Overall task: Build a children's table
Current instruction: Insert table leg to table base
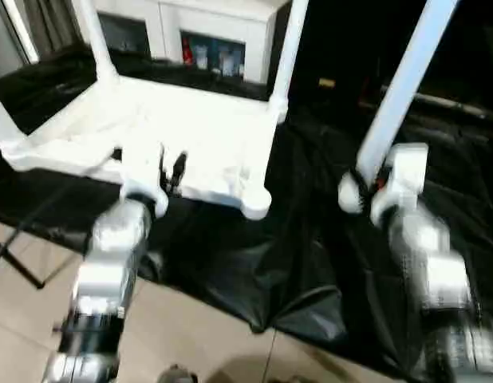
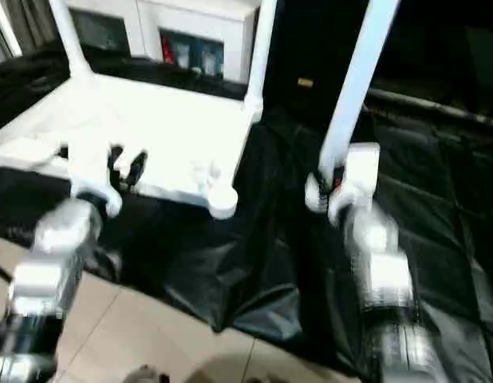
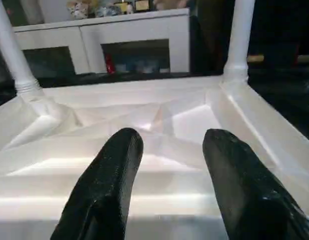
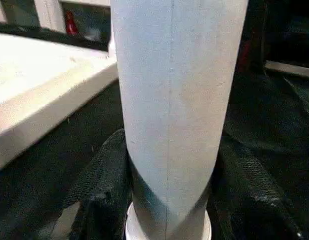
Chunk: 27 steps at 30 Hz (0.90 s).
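Three legs (image 1: 288,56) stand socketed in the upturned top (image 1: 191,128); near corner socket (image 1: 257,203) empty. Right gripper (image 1: 372,185) clamps fourth leg (image 1: 402,88); left gripper (image 1: 171,171) half-open, empty over the top's rim.

Looking like a lived-in room at home, white cabinet (image 1: 191,32) displaying small colourful items behind glass, pale tiled floor (image 1: 191,335), black sheet (image 1: 310,263) covering the table.

Black sheeting (image 1: 310,263) draped over the work surface, crumpled and hanging off the near edge. Pale tiled floor (image 1: 183,335) below. White cabinet (image 1: 191,24) at the back, dark open compartments, a red item (image 1: 187,49) and small bottles inside.
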{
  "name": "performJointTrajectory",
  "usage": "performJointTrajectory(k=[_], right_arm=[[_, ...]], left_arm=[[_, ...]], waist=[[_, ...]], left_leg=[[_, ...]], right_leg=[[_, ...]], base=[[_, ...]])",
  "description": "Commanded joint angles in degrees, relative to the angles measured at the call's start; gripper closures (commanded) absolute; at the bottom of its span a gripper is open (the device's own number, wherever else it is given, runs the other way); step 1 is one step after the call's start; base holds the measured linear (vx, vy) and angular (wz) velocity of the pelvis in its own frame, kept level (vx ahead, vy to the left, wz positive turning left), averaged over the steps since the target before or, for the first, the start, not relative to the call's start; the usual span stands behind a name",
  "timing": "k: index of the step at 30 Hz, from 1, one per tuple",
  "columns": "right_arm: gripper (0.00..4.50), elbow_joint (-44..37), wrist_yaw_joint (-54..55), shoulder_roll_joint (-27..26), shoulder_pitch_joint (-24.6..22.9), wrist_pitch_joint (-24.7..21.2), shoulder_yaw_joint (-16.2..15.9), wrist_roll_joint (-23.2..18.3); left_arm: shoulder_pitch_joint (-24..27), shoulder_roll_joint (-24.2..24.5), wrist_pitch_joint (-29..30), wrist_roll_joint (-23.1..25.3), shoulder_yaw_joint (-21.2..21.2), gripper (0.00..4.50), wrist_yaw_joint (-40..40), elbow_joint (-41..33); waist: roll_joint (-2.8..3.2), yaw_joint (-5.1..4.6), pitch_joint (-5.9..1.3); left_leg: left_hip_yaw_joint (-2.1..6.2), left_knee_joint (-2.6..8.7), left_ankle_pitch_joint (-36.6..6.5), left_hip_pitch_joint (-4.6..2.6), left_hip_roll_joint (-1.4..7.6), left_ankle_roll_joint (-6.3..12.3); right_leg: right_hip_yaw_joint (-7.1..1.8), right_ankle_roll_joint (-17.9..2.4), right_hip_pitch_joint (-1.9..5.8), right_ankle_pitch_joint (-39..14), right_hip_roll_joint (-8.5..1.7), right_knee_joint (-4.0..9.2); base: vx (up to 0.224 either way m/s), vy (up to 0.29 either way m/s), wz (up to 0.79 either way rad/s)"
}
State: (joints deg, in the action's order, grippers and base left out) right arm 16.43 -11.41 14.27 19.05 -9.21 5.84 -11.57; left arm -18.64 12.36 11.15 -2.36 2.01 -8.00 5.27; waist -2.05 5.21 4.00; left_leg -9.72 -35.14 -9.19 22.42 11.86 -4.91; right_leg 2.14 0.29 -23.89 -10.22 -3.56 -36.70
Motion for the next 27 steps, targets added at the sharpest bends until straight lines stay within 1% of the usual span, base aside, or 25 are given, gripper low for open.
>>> performJointTrajectory(k=[1,2,3,4,7,8,9,10,11,12,13,14,15,16,17,18,19,20,21,22,23,24,25,26,27], right_arm=[[2.64,-5.9,1.9,-1.9,-1.5,-3.2,0.4,-1.8],[2.64,-5.9,1.9,-1.9,-1.5,-3.2,0.4,-1.8],[2.64,-7.4,2.2,-2.6,-2.4,-4.0,0.3,-2.0],[2.64,-8.5,2.5,-3.1,-3.2,-4.4,0.3,-2.2],[2.64,-10.6,3.4,-3.6,-4.2,-5.8,0.0,-1.9],[2.64,-11.6,4.2,-3.8,-4.6,-6.7,-0.1,-1.6],[2.64,-12.4,4.6,-3.9,-4.8,-7.6,-0.1,-1.5],[2.64,-12.6,4.7,-3.9,-4.6,-8.1,-0.1,-1.4],[2.64,-12.5,4.7,-3.9,-4.5,-8.3,0.0,-1.4],[2.64,-12.4,4.7,-3.9,-4.2,-8.5,0.0,-1.3],[2.64,-12.2,4.6,-3.9,-3.9,-8.8,0.1,-1.2],[2.64,-12.1,4.6,-3.9,-3.8,-8.8,0.2,-1.2],[2.64,-11.0,4.8,-4.1,-3.0,-8.9,0.3,-1.2],[2.64,-10.8,4.9,-4.1,-2.8,-8.9,0.3,-1.2],[2.64,-10.2,5.3,-4.5,-2.3,-9.1,0.2,-0.9],[2.64,-10.2,5.3,-4.5,-2.3,-9.1,0.2,-0.9],[2.64,-10.0,5.5,-4.7,-2.2,-9.2,0.0,-0.6],[2.64,-10.1,5.8,-4.9,-2.2,-9.4,-0.2,-0.3],[2.64,-10.3,6.0,-5.1,-2.3,-9.6,-0.4,-0.2],[2.64,-10.5,6.1,-5.2,-2.4,-9.8,-0.5,-0.3],[2.64,-11.0,6.4,-5.4,-2.7,-10.2,-0.7,-0.1],[2.64,-11.9,6.5,-5.5,-3.1,-10.7,-1.0,-0.2],[2.64,-12.9,6.5,-5.6,-3.8,-11.4,-1.4,0.0],[2.64,-13.9,6.5,-5.5,-4.4,-11.9,-2.0,0.2],[2.64,-14.4,6.4,-5.5,-4.7,-12.1,-2.3,0.4]], left_arm=[[0.6,-0.6,0.0,0.7,-0.7,2.07,1.1,-1.5],[0.6,-0.6,0.0,0.7,-0.7,2.07,1.1,-1.5],[0.8,-0.7,-0.3,1.1,-0.5,2.07,1.9,-1.3],[0.9,-0.9,-0.5,1.2,-0.3,2.07,2.2,-0.9],[0.9,-1.0,-1.1,1.7,0.0,2.07,2.9,-0.4],[0.5,-0.9,-1.2,1.6,0.3,2.07,3.0,0.0],[0.2,-0.9,-1.2,1.6,0.5,2.07,3.0,0.2],[-0.2,-0.6,-1.3,1.7,0.6,2.07,2.9,0.3],[-0.2,-0.5,-1.1,1.7,0.7,2.07,2.7,0.1],[-0.3,-0.3,-0.9,1.6,0.7,2.07,2.4,-0.3],[-0.3,-0.2,-0.6,1.6,0.7,2.07,2.3,-0.7],[-0.2,-0.1,-0.5,1.6,0.7,2.07,2.2,-0.8],[0.2,0.4,-0.1,1.6,0.9,2.07,2.1,-1.6],[0.3,0.5,0.0,1.7,1.0,2.07,2.1,-1.7],[0.9,0.9,0.2,1.7,1.4,2.07,2.1,-2.2],[0.9,0.9,0.2,1.7,1.4,2.07,2.1,-2.2],[1.2,1.0,0.3,1.7,1.5,2.07,2.0,-2.4],[1.5,1.1,0.2,1.8,1.4,2.07,2.0,-2.4],[1.7,1.0,0.1,1.8,1.3,2.07,1.9,-2.3],[1.8,1.0,0.0,1.8,1.3,2.07,1.9,-2.2],[1.9,1.0,0.1,1.9,1.1,2.07,1.9,-2.2],[2.0,1.0,0.2,1.7,1.1,2.07,1.7,-2.2],[2.0,0.9,0.2,1.7,1.1,2.07,1.7,-2.0],[2.0,0.8,0.1,1.6,1.1,2.07,1.7,-1.9],[1.9,0.7,0.0,1.6,1.1,2.07,1.7,-1.7]], waist=[[-0.39,1.53,-4.38],[-0.54,1.76,-4.31],[-0.53,2.02,-4.36],[0.39,2.17,-4.21],[1.22,0.69,-4.16],[3.03,-1.63,-4.04],[3.29,-2.01,-4.12],[3.02,-2.15,-3.6],[3.01,-2.01,-3.58],[2.33,-1.15,-3.03],[1.25,0.68,-2.44],[-0.05,0.88,-3.07],[-2.68,2.1,-2.64],[-1.98,2.09,-3.01],[-1.6,3.13,-4.1],[-2.58,3.22,-4.49],[-2.02,2.81,-4.47],[-1.83,2.73,-4.44],[0.22,0.74,-3.42],[0.22,0.74,-3.42],[2.48,-3.38,-3.52],[3.4,-2.9,-3.94],[3.36,-2.93,-4.11],[3.26,-2.81,-3.49],[1.85,-2.6,-3.69]], left_leg=[[0.3,0.97,-11.4,0.62,-0.19,7.03],[0.69,-0.16,-10.5,0.96,-0.23,7.84],[2.1,-2.32,-9.5,1.82,0.18,8.78],[2.96,-2.26,-8.7,2.17,0.46,9.14],[2.06,2.0,-13.5,0.23,-0.08,11.02],[-1.14,2.74,-25.9,-6.84,0.11,4.94],[-3.3,5.03,-34.6,-6.94,1.28,2.7],[-6.03,7.45,-40.7,-4.99,3.05,2.13],[-7.08,8.36,-42.7,-4.66,4.18,1.69],[-8.57,10.01,-46.1,-4.16,6.54,0.49],[-10.53,10.95,-48.6,-3.94,7.68,-2.75],[-10.8,7.12,-46.3,-6.02,5.67,-5.06],[-5.96,-10.24,-33.2,-9.36,1.45,-2.14],[-2.78,-10.36,-28.7,-4.91,0.41,1.05],[3.71,-8.86,-13.6,1.41,-4.32,2.07],[3.98,-8.64,-13.3,0.63,-5.34,2.29],[4.7,-7.91,-12.6,-0.99,-6.75,2.9],[4.79,-7.34,-12.1,-2.01,-7.12,2.94],[4.53,-1.98,-15.9,-6.55,-7.14,6.02],[4.53,-1.98,-15.9,-6.55,-7.14,6.02],[3.12,7.0,-32.8,-6.51,-0.45,13.72],[2.25,8.33,-35.3,-5.37,1.3,14.82],[1.74,8.86,-35.1,-5.59,2.38,15.26],[-0.89,8.52,-31.3,-6.9,3.42,15.11],[-4.08,9.77,-33.0,-8.43,5.02,6.2]], right_leg=[[-5.56,-3.3,3.82,-32.1,-9.37,8.42],[-6.49,-2.6,3.98,-35.3,-10.76,9.03],[-7.76,-1.4,4.2,-40.7,-13.75,9.75],[-7.69,-2.5,3.8,-41.1,-13.81,9.9],[-3.42,-4.7,2.57,-36.1,-8.54,8.62],[-1.81,-3.7,-3.11,-31.1,-2.01,6.99],[1.42,-4.5,-3.68,-22.2,0.09,3.08],[4.4,-4.4,-3.06,-17.1,-0.01,-1.37],[5.28,-4.6,-2.28,-15.9,-0.82,-3.19],[6.37,-5.1,-0.25,-15.1,-2.45,-6.73],[5.18,-4.7,0.92,-21.5,-3.14,-7.52],[2.53,-3.7,-1.22,-30.6,-3.89,-2.48],[-8.44,1.2,-6.63,-59.0,-14.33,13.47],[-12.61,0.9,-1.98,-62.7,-15.69,12.38],[-12.4,1.6,5.36,-50.0,-12.55,7.99],[-13.88,-1.1,5.08,-43.0,-10.47,7.97],[-15.39,-8.2,5.09,-32.1,-7.62,8.49],[-15.7,-10.0,4.57,-31.5,-5.93,9.2],[-15.4,-6.3,-0.24,-38.9,0.63,11.28],[-15.4,-6.3,-0.24,-38.9,0.63,11.28],[-3.32,-3.7,-4.84,-26.6,3.85,-2.63],[-0.19,-5.1,-4.17,-20.6,2.05,-7.39],[2.33,-6.3,-3.56,-14.9,0.66,-8.48],[5.43,-8.4,-4.32,-8.3,-0.86,-7.96],[6.52,-7.4,-1.99,-6.9,-3.13,-6.6]], base=[[0.0,0.0,0.0],[-0.025,0.086,-0.06],[-0.025,0.086,-0.06],[-0.029,0.144,-0.07],[-0.036,0.212,-0.04],[-0.063,0.234,-0.29],[-0.063,0.234,-0.29],[-0.058,0.228,-0.51],[-0.073,0.174,-0.58],[-0.073,0.174,-0.58],[-0.069,0.095,-0.54],[-0.092,0.118,-0.34],[-0.092,0.118,-0.34],[-0.007,0.161,-0.84],[0.034,0.149,-0.89],[0.034,0.149,-0.89],[-0.083,0.142,-0.32],[-0.146,0.18,-0.29],[-0.146,0.18,-0.29],[-0.159,0.249,-0.38],[-0.144,0.3,-0.55],[-0.144,0.3,-0.55],[-0.111,0.296,-0.49],[-0.068,0.242,-0.43],[-0.068,0.242,-0.43]])
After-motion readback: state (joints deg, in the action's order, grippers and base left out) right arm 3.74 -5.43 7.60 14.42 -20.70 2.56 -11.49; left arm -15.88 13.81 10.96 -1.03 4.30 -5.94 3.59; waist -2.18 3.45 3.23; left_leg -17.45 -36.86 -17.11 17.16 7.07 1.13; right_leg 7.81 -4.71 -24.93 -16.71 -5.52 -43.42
